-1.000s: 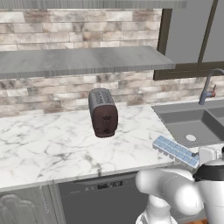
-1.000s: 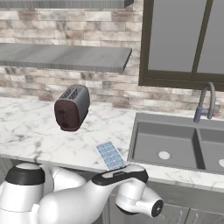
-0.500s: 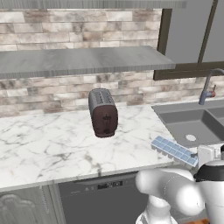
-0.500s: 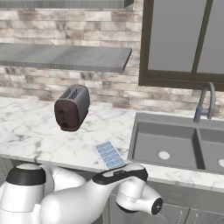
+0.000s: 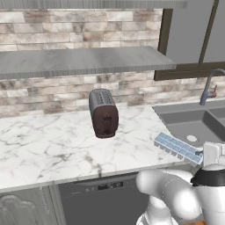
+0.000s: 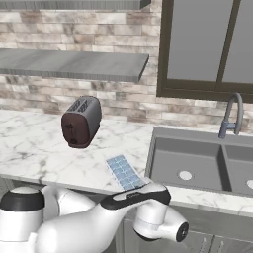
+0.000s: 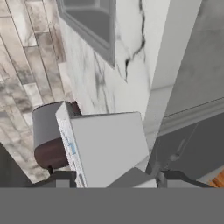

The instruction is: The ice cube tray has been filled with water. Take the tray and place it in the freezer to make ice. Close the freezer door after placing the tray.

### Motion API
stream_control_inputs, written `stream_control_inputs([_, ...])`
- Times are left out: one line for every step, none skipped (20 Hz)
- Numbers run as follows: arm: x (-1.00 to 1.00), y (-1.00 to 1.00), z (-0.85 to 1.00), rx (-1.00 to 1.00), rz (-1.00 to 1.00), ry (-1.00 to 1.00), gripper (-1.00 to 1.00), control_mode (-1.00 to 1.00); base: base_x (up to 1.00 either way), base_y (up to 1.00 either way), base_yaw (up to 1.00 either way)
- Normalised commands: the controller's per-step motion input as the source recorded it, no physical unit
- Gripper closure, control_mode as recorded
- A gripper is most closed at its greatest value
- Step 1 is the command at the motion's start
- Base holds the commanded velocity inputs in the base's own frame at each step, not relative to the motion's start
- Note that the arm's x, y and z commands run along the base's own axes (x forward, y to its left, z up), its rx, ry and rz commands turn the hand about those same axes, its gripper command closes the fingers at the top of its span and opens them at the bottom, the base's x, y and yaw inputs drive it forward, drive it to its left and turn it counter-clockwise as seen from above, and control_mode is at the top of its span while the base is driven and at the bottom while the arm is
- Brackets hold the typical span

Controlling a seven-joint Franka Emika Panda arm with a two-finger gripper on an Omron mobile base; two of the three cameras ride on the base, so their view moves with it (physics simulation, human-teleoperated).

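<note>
Marble table (image 5: 48, 145): white with grey veins, along the brick wall, front edge toward the robot.

Shelf (image 5: 79, 61): grey slab on the brick wall, above the table.

Sink (image 6: 197, 160): grey basin sunk in the table, right of the tray in the right base view. Curved grey faucet (image 6: 232, 116) behind it.

Dishwasher (image 5: 99, 200): dark front under the table edge, below the toaster.

Toaster (image 5: 103, 113): dark brown and grey, standing on the table well back from the front edge, apart from the tray.

Ice cube tray (image 5: 178, 148): long white rectangle with two columns of cells; at the front edge of the table, between toaster and sink, set at a slant to the edge. Near end over the table's edge beside the robot's arm. In the hand view, tray (image 7: 105, 146) seen close and tilted, pale underside toward the camera, blue-celled edge along one side.

Water (image 6: 123, 172): pale blue squares, one in each visible cell.

Gripper (image 7: 109, 181): dark finger tips at either side of the tray's near end, jaws partly closed, seemingly clamped on the ice cube tray.
</note>
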Motion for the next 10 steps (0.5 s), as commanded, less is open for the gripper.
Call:
stream_control_inputs([-0.21, 0.0, 0.8, 0.0, -0.03, 0.0, 1.0, -1.0, 0.0, 0.0, 0.0])
stream_control_inputs([-0.21, 0.0, 0.79, 0.0, -0.03, 0.0, 1.0, -1.0, 0.0, 0.0, 0.0])
stream_control_inputs([-0.26, 0.0, 0.81, 0.0, -0.02, 0.0, 1.0, -1.0, 0.0, 0.0, 0.0])
stream_control_inputs([-0.29, 0.0, 0.78, 0.0, -0.02, 0.0, 1.0, -1.0, 0.0, 0.0, 0.0])
stream_control_inputs([-0.39, 0.0, 0.84, 0.0, -0.07, 0.0, 1.0, -1.0, 0.0, 0.0, 0.0])
stream_control_inputs([-0.35, 0.0, 0.8, 0.0, -0.06, 0.0, 1.0, -1.0, 0.0, 0.0, 0.0])
stream_control_inputs([-0.33, 0.0, 0.83, 0.0, -0.06, 0.0, 1.0, -1.0, 0.0, 0.0, 0.0])
stream_control_inputs([-0.34, 0.0, 0.84, 0.0, -0.06, 0.0, 1.0, -1.0, 0.0, 0.0, 0.0])
stream_control_inputs([-0.31, 0.0, 0.8, 0.0, -0.05, 0.0, 1.0, -1.0, 0.0, 0.0, 0.0])
stream_control_inputs([-0.31, 0.0, 0.82, 0.0, -0.05, 0.0, 1.0, -1.0, 0.0, 0.0, 0.0])
